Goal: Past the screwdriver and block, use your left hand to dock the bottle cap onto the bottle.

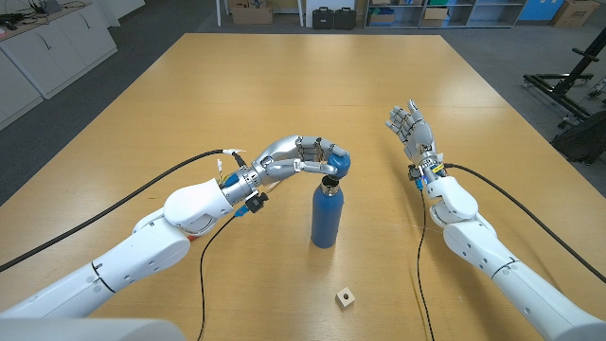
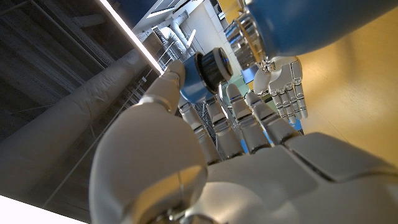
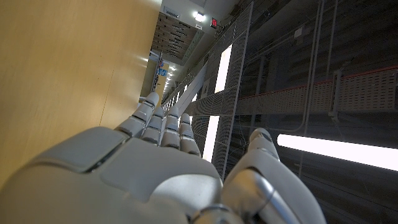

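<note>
A blue bottle [image 1: 326, 216] stands upright near the middle of the wooden table [image 1: 284, 85], its metal neck open at the top. My left hand [image 1: 301, 157] holds the blue bottle cap [image 1: 338, 163] pinched in its fingertips just above and beside the bottle's mouth. In the left wrist view the cap [image 2: 204, 73] with its black ribbed collar sits between the thumb and fingers of my left hand [image 2: 211, 143], close to the bottle's [image 2: 298, 25] neck. My right hand [image 1: 410, 128] stands to the right of the bottle with its fingers spread, holding nothing; it appears as well [image 3: 161, 162].
A small wooden block [image 1: 346, 298] lies on the table in front of the bottle, near the front edge. Black cables trail from both arms across the table. Cabinets and boxes stand on the floor beyond the far edge.
</note>
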Action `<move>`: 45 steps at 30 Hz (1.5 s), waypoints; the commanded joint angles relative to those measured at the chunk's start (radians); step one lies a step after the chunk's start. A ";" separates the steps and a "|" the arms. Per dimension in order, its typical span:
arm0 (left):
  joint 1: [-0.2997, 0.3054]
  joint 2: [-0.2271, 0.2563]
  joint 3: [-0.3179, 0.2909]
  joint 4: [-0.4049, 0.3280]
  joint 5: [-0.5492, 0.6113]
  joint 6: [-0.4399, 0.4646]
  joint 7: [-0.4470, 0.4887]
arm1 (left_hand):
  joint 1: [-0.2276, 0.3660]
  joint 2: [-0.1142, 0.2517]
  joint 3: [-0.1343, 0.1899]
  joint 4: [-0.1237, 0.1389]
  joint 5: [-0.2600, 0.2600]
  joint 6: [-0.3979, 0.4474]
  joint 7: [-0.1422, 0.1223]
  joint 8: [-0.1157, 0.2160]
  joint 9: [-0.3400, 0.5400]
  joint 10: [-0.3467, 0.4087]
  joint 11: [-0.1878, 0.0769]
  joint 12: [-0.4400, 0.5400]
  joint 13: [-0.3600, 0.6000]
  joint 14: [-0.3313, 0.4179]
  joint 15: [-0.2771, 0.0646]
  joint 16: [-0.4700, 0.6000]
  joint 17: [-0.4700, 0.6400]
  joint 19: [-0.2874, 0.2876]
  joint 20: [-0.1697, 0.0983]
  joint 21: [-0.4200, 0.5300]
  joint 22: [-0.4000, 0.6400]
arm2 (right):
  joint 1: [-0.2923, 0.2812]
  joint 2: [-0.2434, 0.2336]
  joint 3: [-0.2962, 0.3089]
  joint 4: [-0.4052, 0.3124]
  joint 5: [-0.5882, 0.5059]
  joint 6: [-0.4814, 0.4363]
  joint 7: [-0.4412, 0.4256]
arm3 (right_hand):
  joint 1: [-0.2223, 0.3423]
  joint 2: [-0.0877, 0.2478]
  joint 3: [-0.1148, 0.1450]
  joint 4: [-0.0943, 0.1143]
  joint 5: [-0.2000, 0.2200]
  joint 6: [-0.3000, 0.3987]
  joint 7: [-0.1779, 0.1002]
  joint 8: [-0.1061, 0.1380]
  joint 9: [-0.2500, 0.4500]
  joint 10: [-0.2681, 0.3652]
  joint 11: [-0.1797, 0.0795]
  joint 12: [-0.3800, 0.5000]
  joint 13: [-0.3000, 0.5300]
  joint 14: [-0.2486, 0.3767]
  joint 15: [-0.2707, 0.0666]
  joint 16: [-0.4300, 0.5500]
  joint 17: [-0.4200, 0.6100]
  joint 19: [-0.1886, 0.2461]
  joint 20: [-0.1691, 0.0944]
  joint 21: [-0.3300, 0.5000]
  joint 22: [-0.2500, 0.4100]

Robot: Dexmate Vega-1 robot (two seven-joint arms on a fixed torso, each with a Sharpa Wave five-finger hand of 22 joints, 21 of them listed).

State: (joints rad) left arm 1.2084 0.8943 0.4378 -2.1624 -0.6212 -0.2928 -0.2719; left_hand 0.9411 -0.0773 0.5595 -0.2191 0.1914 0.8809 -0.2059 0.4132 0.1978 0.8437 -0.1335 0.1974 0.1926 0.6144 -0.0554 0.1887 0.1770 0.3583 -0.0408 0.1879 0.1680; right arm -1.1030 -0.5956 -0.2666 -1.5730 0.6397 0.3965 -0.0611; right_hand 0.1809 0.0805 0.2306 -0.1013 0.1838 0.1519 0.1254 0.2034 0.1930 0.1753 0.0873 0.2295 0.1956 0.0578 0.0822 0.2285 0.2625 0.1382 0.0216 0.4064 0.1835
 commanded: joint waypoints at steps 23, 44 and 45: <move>0.018 0.014 -0.001 0.005 -0.002 0.007 0.012 | -0.047 0.047 0.063 0.049 0.007 0.010 -0.003 -0.006 0.003 0.145 -0.083 0.007 0.012 0.002 -0.166 -0.002 0.002 -0.002 -0.064 0.001 0.002 | -0.016 -0.017 0.003 -0.036 -0.011 -0.012 -0.010 | -0.003 0.011 -0.005 0.000 -0.005 0.012 -0.001 -0.001 0.003 0.010 -0.004 -0.003 0.002 0.009 0.003 -0.001 0.002 0.010 0.003 -0.006 0.006; 0.060 0.030 -0.026 -0.004 0.006 -0.018 0.041 | -0.048 0.046 0.067 0.047 0.007 0.012 -0.004 -0.008 0.003 0.148 -0.083 0.007 0.013 0.001 -0.168 -0.002 0.002 -0.002 -0.064 0.001 0.002 | -0.005 -0.012 -0.007 -0.031 -0.017 -0.016 -0.006 | -0.003 0.011 -0.005 0.000 -0.005 0.013 -0.002 -0.001 0.003 0.009 -0.002 -0.004 0.002 0.009 0.003 -0.002 0.002 0.011 0.003 -0.009 0.006; 0.061 0.031 -0.028 -0.003 0.005 -0.019 0.041 | -0.047 0.045 0.067 0.046 0.007 0.012 -0.004 -0.008 0.003 0.148 -0.083 0.007 0.013 0.001 -0.168 -0.003 0.002 -0.001 -0.064 0.001 0.002 | -0.004 -0.012 -0.008 -0.031 -0.019 -0.016 -0.006 | -0.003 0.011 -0.005 0.000 -0.005 0.014 -0.002 -0.001 0.003 0.009 -0.002 -0.004 0.002 0.009 0.003 -0.002 0.002 0.010 0.003 -0.009 0.006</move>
State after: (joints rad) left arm 1.2516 0.9149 0.4236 -2.1642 -0.6195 -0.3051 -0.2433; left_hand 0.9212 -0.0727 0.5654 -0.2249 0.1905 0.8808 -0.2099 0.4062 0.1977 0.8437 -0.1336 0.1975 0.1926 0.6144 -0.0553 0.1887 0.1771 0.3583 -0.0409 0.1879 0.1680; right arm -1.1133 -0.6096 -0.2666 -1.6074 0.6252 0.3840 -0.0706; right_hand 0.1809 0.0804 0.2306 -0.1013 0.1838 0.1554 0.1216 0.2034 0.1930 0.1808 0.0817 0.2295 0.1955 0.0578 0.0822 0.2285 0.2623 0.1382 0.0216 0.4026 0.1835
